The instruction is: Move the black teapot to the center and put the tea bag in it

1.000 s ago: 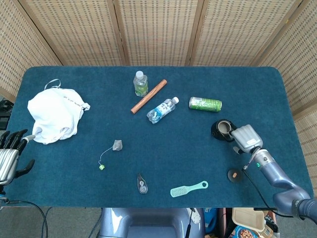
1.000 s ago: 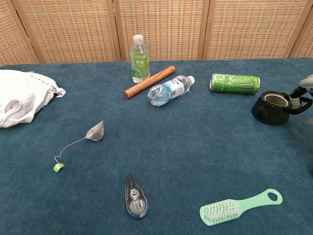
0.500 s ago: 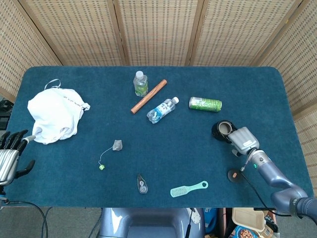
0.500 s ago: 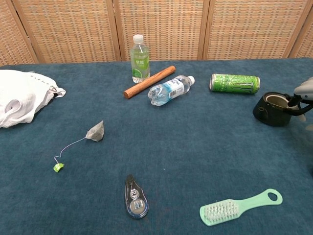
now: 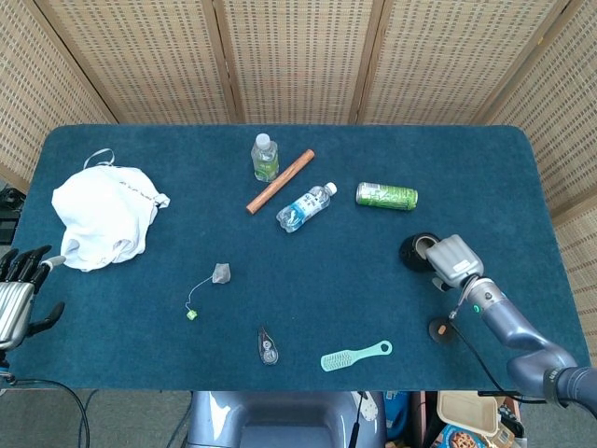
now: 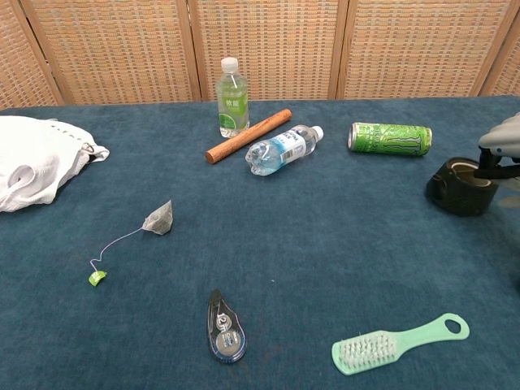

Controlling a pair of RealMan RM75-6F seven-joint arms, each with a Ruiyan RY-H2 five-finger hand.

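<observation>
The black teapot [image 5: 416,250] stands at the table's right side, its mouth uncovered; in the chest view the teapot [image 6: 459,188] sits near the right edge. My right hand [image 5: 453,260] is right against it from the right, fingers [image 6: 492,170] wrapped on its handle. The tea bag [image 5: 221,273] lies left of centre with its string and green tag [image 5: 191,315]; the chest view shows the tea bag [image 6: 159,218] too. My left hand [image 5: 19,294] hangs off the table's front left corner, fingers apart, holding nothing.
A small dark lid [image 5: 442,329] lies in front of the teapot. A green can [image 5: 386,195], water bottle [image 5: 306,206], wooden stick [image 5: 280,180] and green bottle [image 5: 265,157] are at the back. White cloth [image 5: 101,217] far left. Correction tape [image 5: 268,345] and mint brush [image 5: 354,355] near the front edge.
My right hand has slid closer over the teapot's handle side, and the teapot has shifted slightly toward the front. The left hand and the tea bag have stayed put.
</observation>
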